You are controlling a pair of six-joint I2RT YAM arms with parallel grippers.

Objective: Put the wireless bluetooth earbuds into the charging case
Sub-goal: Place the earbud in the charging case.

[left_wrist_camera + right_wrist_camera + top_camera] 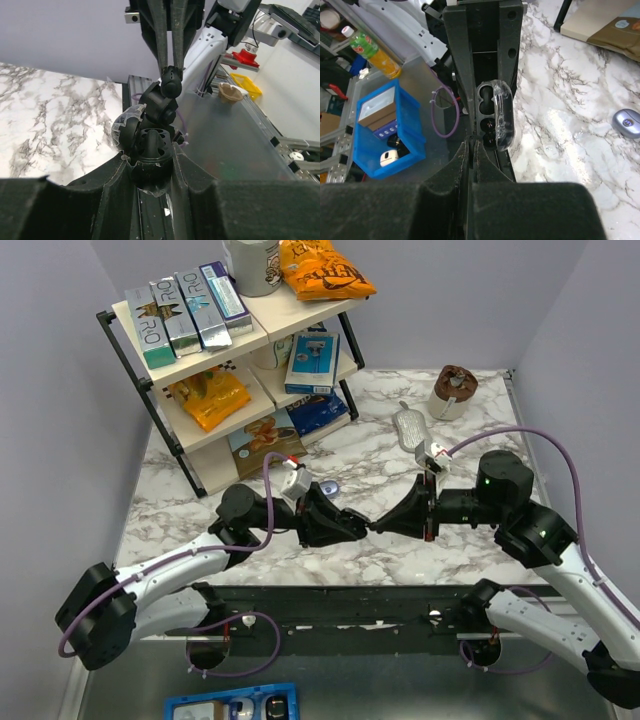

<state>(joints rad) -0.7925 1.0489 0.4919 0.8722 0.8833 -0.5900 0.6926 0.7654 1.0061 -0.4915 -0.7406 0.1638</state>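
Left gripper is clamped on the open case, sockets facing the right gripper. That one is pinched on an earbud just beyond the case mouth, tips in line. Likely a short straight push. Contact unclear.

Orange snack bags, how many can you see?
2. One orange snack bag lies on the top shelf, the other on the middle shelf below the boxes. Others may be hidden.
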